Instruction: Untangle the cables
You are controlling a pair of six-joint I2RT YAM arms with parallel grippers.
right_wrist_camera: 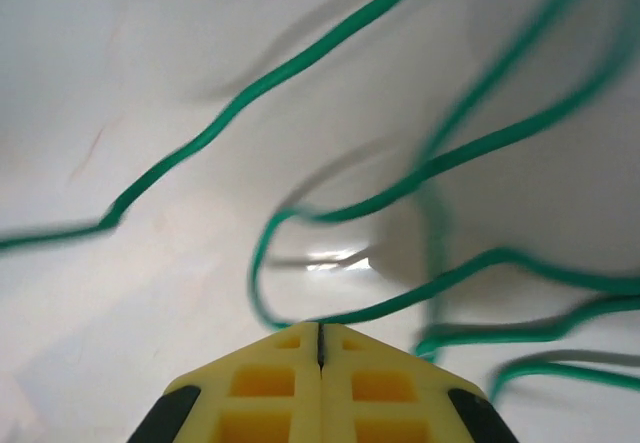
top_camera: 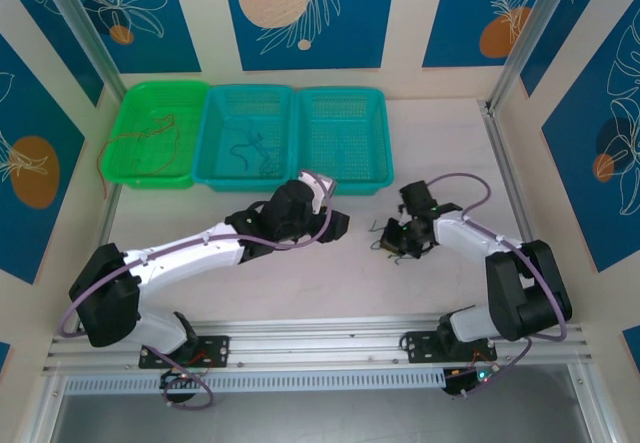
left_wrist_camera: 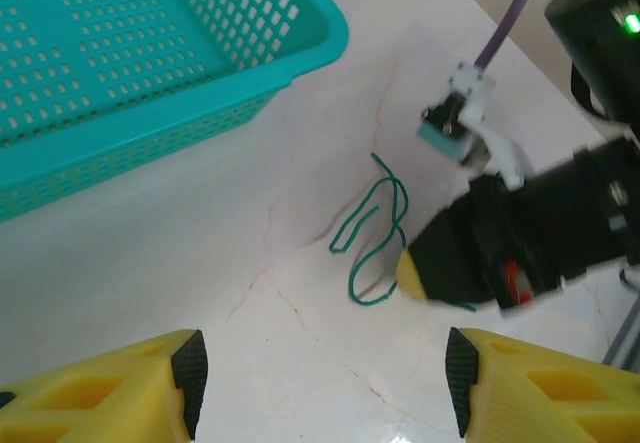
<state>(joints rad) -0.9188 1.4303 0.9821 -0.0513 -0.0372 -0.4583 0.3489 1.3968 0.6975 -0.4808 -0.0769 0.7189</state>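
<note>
Green cable (right_wrist_camera: 432,168) blurred, cropped by right wrist view's edges; end hidden beneath right end effector (left_wrist_camera: 408,271).

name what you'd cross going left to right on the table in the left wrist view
teal basket → green cable → right gripper, shut on a loop of the cable

Right gripper (right_wrist_camera: 320,335) fingers pressed together, seam hairline thin. Green cable (right_wrist_camera: 238,104) meets the tip, apparently pinched. Its loops sprawl blurred across white table (right_wrist_camera: 110,293), casting soft shadows.
</note>
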